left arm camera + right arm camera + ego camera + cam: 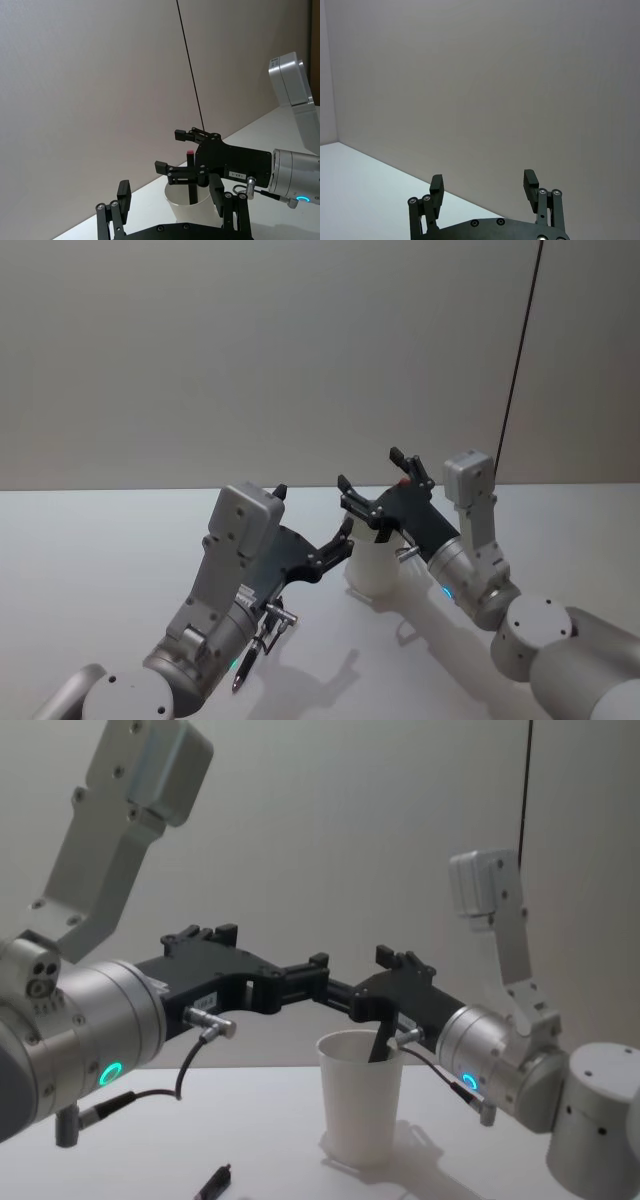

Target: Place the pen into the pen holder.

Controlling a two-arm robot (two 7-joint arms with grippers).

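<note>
Left gripper: jaws apart and empty, above the rim at the cup's 10 o'clock in the chest view.
Small dark object: lies on the white table at the cup's 7 o'clock (I cannot tell what it is).
Pen holder: plain white tapered paper cup, upright.
Pen: slim dark stick with a red end, standing inside the cup.
Right gripper: jaws spread, holding nothing, at 2 o'clock.
Next move: probably lift the right gripper straight up, clear of pen and rim, so the cup does not tip.
</note>
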